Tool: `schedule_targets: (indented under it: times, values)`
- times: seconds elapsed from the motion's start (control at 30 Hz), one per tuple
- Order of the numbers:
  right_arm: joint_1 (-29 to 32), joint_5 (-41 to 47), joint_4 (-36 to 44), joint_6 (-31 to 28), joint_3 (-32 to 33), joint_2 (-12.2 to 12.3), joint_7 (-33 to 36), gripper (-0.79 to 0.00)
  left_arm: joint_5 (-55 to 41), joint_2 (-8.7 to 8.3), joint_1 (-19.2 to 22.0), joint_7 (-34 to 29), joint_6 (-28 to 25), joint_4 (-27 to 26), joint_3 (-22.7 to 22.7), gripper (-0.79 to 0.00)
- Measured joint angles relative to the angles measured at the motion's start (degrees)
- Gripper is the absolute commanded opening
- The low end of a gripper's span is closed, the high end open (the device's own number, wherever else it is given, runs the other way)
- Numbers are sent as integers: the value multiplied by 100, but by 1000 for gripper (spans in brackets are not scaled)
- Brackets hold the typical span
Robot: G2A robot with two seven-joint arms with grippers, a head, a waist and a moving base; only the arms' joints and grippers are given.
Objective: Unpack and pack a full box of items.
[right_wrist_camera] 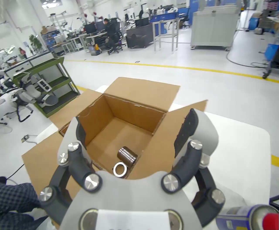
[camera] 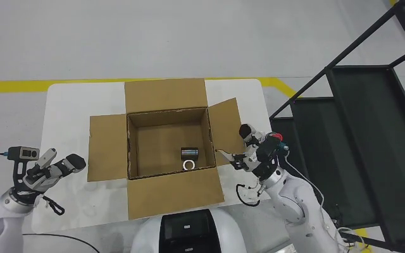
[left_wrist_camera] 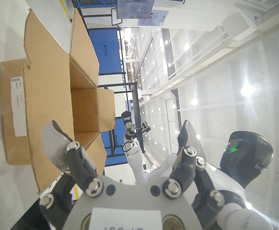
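I was working in what looked like a robotics lab inside a large industrial hall. The cardboard box (right_wrist_camera: 133,115) sat on a white table (camera: 69,114) over a pale, glossy floor (right_wrist_camera: 218,91), and a yellow line (right_wrist_camera: 196,69) was painted across that floor beyond the box. Farther beyond it stood workbenches (right_wrist_camera: 96,32) crowded with monitors, a grey cabinet (right_wrist_camera: 212,28), and what seemed to be other robot rigs (right_wrist_camera: 152,9). A green metal rack (right_wrist_camera: 54,71) stood off the box's left-arm side. Blue partition panels (left_wrist_camera: 106,52) rose past the box under a high white ceiling dotted with round lights (left_wrist_camera: 186,46). A black metal shelf rack stood near the box's right-arm side.
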State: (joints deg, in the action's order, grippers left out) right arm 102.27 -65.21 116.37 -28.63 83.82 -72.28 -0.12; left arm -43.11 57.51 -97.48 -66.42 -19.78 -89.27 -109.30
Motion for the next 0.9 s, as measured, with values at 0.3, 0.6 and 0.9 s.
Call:
schedule_targets:
  times: [0.3,0.6,0.9]
  values:
    - [-829,357,-407,196,-811,-58,921,0,0,0,0,0,0,0,0,0]
    - [-820,351,-401,193,-803,-57,913,0,0,0,0,0,0,0,0,0]
    - [-820,351,-401,193,-803,-57,913,0,0,0,0,0,0,0,0,0]
